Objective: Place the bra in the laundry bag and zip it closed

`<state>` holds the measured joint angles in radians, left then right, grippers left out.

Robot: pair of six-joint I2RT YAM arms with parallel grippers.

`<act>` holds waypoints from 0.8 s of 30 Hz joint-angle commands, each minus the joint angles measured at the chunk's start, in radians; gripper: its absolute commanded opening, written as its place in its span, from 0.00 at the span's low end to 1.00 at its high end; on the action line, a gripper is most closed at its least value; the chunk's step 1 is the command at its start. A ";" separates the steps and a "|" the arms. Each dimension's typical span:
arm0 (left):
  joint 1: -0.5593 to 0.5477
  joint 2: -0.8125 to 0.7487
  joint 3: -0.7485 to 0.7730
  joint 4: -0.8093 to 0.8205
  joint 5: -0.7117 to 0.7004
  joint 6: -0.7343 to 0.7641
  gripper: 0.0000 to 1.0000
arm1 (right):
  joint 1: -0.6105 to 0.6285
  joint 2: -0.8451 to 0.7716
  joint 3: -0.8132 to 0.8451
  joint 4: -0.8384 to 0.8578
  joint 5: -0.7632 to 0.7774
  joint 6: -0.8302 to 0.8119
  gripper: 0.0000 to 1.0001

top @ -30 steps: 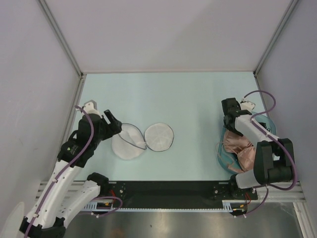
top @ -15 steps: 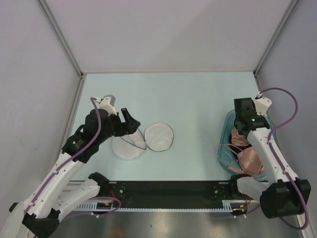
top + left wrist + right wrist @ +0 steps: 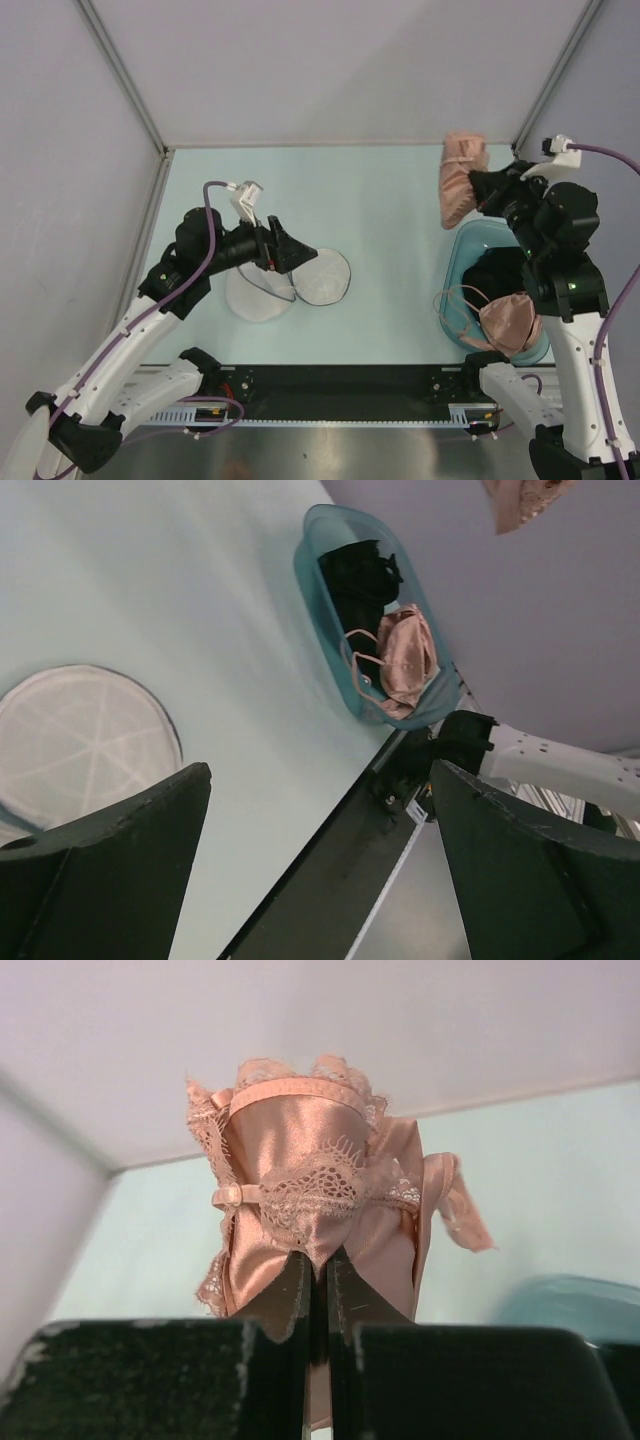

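While the right gripper (image 3: 318, 1260) pinches the bra (image 3: 462, 178) aloft, the left gripper (image 3: 318, 780) gapes wide over the open laundry bag (image 3: 325, 282); bagging and zipping remain.

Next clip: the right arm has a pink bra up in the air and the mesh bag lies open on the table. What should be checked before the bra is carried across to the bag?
1. Grip on the bra: ok. The right gripper is shut on it, satin pinched tight.
2. Bra apart from the teal basin: ok. A second pink bra and a black garment lie inside.
3. Loose ends: not ok. One strap end dangles sideways.
4. Laundry bag open: ok. Both halves lie side by side.
5. Drop zone free: cannot tell. The open, empty left gripper overlaps the bag from above; it is well clear of it.
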<state>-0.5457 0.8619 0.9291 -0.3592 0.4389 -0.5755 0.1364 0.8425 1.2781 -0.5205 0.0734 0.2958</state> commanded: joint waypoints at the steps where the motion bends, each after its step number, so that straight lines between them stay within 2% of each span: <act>1: -0.002 -0.017 0.013 0.105 0.127 0.009 0.97 | 0.014 0.081 -0.014 0.148 -0.615 0.112 0.00; 4: -0.002 -0.034 0.025 0.101 0.150 0.022 0.98 | 0.023 0.064 -0.193 0.328 -0.814 0.239 0.00; 5: -0.003 -0.038 0.027 0.100 0.162 0.023 0.98 | 0.023 0.057 -0.300 0.447 -0.843 0.277 0.00; 7: -0.002 -0.043 0.033 0.095 0.167 0.026 0.98 | 0.031 0.044 -0.419 0.581 -0.911 0.424 0.00; 8: -0.003 -0.043 0.034 0.086 0.164 0.026 0.98 | 0.035 0.046 -0.469 0.696 -0.928 0.471 0.00; 9: -0.003 -0.043 0.034 0.082 0.164 0.023 0.98 | 0.045 0.052 -0.556 0.729 -0.938 0.500 0.00; 11: -0.002 -0.041 0.027 0.078 0.165 0.016 0.97 | 0.077 0.073 -0.621 0.772 -0.936 0.548 0.00; 16: -0.003 0.011 -0.029 0.097 0.176 -0.009 0.97 | 0.147 0.132 -0.707 0.683 -0.887 0.499 0.01; 19: -0.017 0.077 -0.070 0.114 0.137 -0.043 0.98 | 0.167 0.142 -0.764 0.695 -0.865 0.500 0.03; 22: -0.052 0.147 -0.088 0.114 0.095 -0.076 0.97 | 0.158 0.173 -0.793 0.679 -0.851 0.491 0.15; 24: -0.086 0.179 -0.098 0.124 0.064 -0.104 0.97 | 0.143 0.211 -0.793 0.588 -0.824 0.430 0.22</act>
<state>-0.5835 0.9920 0.8562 -0.2646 0.5594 -0.6189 0.2970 1.0054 0.4969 0.1120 -0.7784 0.7841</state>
